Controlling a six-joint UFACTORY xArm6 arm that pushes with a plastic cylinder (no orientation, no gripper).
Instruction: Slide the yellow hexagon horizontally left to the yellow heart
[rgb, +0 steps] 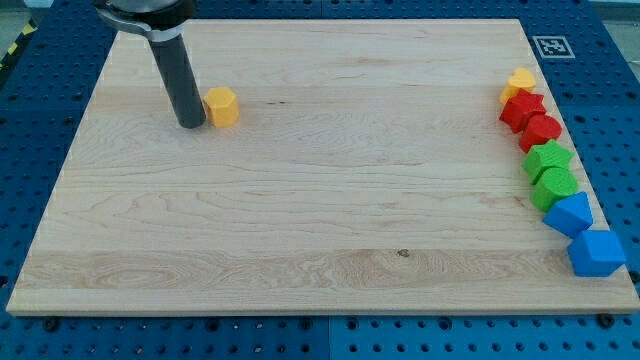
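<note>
Plainly, you'll find the task far from done. The yellow hexagon (221, 105) sits near the tabletop's top-left corner. The yellow heart (520, 81) is well apart from it, at the top of the row along the right edge. My tip (190, 125) stands just beside the hexagon's left face. There are no jaws here, only a bare rod, holding nothing.

Tip (190, 124) just left of hexagon (221, 105) — other blocks along board's (300, 220) right edge.
</note>
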